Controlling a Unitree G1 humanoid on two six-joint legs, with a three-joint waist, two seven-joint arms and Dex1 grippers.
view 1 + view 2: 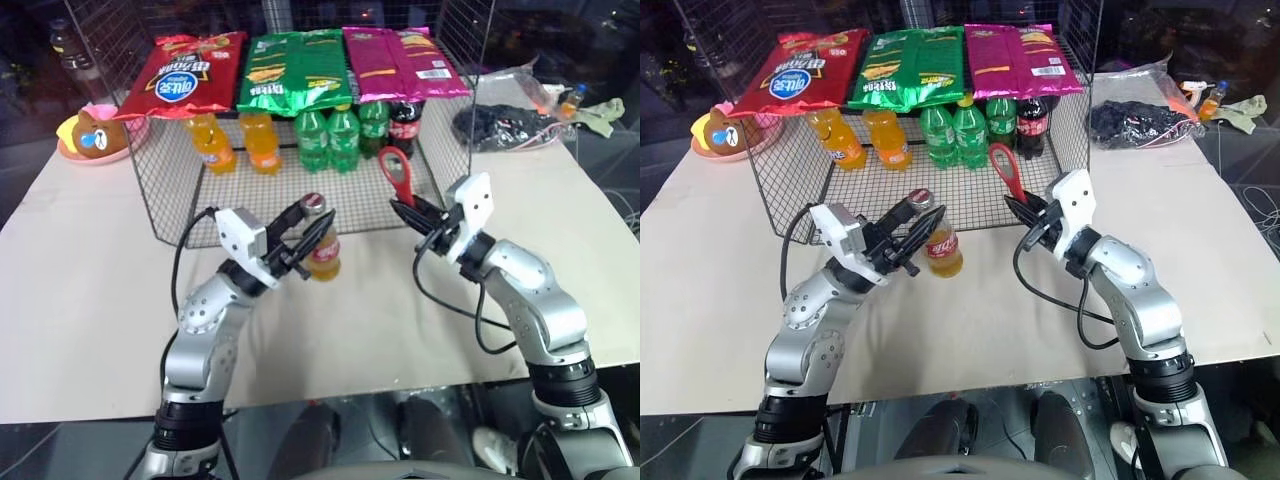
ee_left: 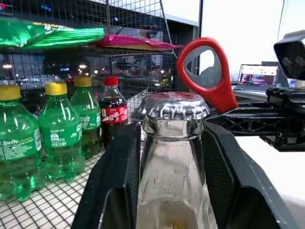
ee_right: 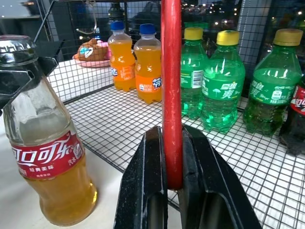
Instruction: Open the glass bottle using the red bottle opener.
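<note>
The left tool point(image 1: 300, 243) is clamped on the neck of the bottle point(image 1: 323, 250), holding it steady on the table point(image 1: 90, 300) in front of the wire rack point(image 1: 160, 205). The cap point(image 2: 174, 105) is still on. The right tool point(image 1: 420, 213) is pinched tight on the handle of the opener point(image 1: 396, 172), loop upward, a little apart from the cap. To do this well, bring the loop over the cap, hook its edge under the crimped rim, then lever upward while the left tool keeps the neck steady.
</note>
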